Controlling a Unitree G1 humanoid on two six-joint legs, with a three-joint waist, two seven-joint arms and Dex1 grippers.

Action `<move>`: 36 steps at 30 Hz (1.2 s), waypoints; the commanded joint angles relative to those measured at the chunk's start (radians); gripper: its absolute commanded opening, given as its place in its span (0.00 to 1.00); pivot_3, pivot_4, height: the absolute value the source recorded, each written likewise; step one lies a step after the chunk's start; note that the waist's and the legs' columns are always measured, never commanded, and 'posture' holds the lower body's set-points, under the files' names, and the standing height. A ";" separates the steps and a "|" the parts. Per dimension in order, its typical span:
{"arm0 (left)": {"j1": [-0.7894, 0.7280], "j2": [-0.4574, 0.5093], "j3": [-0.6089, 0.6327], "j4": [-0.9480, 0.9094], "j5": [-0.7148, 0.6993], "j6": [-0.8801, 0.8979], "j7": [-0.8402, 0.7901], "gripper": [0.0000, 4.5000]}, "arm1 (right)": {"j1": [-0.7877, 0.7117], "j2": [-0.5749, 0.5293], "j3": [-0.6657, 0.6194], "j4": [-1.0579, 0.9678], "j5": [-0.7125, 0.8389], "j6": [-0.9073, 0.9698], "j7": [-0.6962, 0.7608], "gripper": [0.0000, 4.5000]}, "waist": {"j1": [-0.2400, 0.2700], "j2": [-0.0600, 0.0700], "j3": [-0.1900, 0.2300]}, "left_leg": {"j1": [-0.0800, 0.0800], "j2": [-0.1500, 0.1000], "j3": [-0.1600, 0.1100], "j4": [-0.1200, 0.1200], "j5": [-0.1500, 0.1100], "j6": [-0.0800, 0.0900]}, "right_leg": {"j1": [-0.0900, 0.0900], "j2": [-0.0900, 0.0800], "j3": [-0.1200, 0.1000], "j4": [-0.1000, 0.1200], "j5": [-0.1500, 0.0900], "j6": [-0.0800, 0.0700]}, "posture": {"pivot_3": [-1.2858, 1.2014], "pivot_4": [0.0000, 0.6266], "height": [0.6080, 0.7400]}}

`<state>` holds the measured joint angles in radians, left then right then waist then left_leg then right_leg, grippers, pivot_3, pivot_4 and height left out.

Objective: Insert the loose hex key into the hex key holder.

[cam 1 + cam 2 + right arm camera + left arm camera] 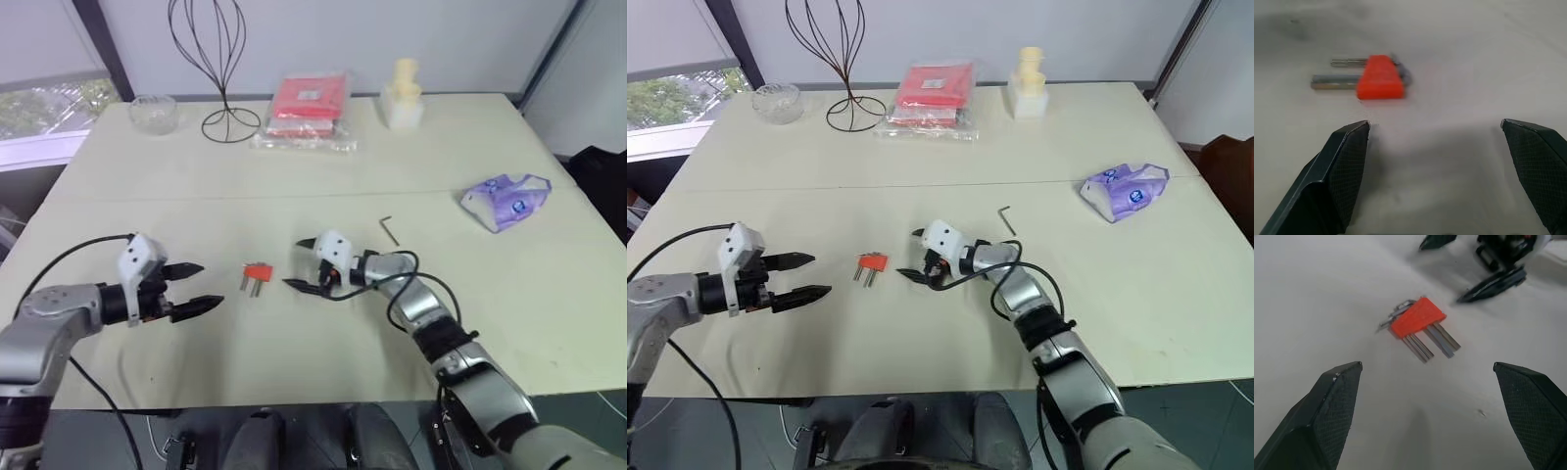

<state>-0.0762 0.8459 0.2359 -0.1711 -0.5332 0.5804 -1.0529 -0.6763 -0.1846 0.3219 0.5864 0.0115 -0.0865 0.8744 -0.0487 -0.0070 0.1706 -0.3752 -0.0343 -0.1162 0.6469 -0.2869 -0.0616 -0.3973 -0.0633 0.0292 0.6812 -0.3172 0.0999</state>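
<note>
The hex key holder (257,272), a small orange-red block with grey keys sticking out towards me, lies flat on the cream table (196,372) between my two grippers. The left wrist view shows the holder (1418,318) just ahead of the open left fingers. My left gripper (208,285) stands open to the holder's left, pointing at it. To its right, my right gripper (294,263) is open too and faces it, empty. The loose hex key (390,230), thin, dark and L-shaped, lies on the table behind the right forearm, apart from both grippers.
Along the far edge stand a glass bowl (154,113), a black wire stand (220,59), a red packet in clear plastic (309,103) and a cream figure (404,93). A purple tissue pack (505,201) lies at the right.
</note>
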 commanded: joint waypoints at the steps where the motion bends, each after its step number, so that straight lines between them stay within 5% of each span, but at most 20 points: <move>1: 0.018 0.008 0.068 -0.057 -0.029 0.012 0.033 1.00 | -0.041 0.030 -0.009 0.046 0.014 -0.041 0.041 0.99 | 0.003 0.000 0.000 | 0.000 0.000 0.000 0.000 0.000 0.000 | 0.000 0.000 0.000 0.000 0.000 0.000 | 0.52 0.24 1.00; 11: -0.073 -0.024 0.158 -0.151 -0.203 0.117 0.129 1.00 | -0.103 0.098 -0.034 0.210 0.004 -0.073 0.071 0.99 | 0.003 0.000 0.000 | 0.000 0.000 0.000 0.000 0.000 0.000 | 0.000 0.000 0.000 0.000 0.000 0.000 | 0.52 0.24 1.00; 14: -0.087 0.003 0.150 -0.147 -0.210 0.126 0.110 1.00 | -0.113 0.104 -0.041 0.248 -0.001 -0.089 0.070 0.79 | -0.007 0.000 0.000 | 0.001 0.000 0.000 0.000 0.000 0.000 | 0.000 0.000 0.000 0.000 0.000 0.000 | 0.52 0.24 1.00; 21: -0.117 0.026 0.130 -0.096 -0.188 0.103 0.089 1.00 | -0.122 0.113 -0.045 0.282 -0.013 -0.135 0.070 0.02 | -0.020 0.000 0.000 | 0.001 0.000 0.000 0.000 0.000 -0.001 | 0.000 0.000 0.000 0.001 0.000 0.000 | 0.52 0.24 1.00; 36: -0.132 0.012 0.074 -0.030 -0.126 0.047 0.055 1.00 | -0.101 0.097 0.023 0.250 -0.121 -0.226 0.047 0.01 | -0.020 0.000 0.000 | 0.001 0.000 -0.001 0.000 0.000 -0.001 | 0.000 0.000 0.000 0.001 0.000 0.000 | 0.52 0.24 1.00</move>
<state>-0.1946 0.8594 0.3076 -0.1905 -0.6617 0.6440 -0.9994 -0.7800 -0.1050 0.3353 0.8208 -0.0966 -0.3112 0.9420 -0.0683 -0.0071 0.1703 -0.3745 -0.0347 -0.1168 0.6464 -0.2867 -0.0622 -0.3973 -0.0631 0.0292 0.6818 -0.3172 0.0998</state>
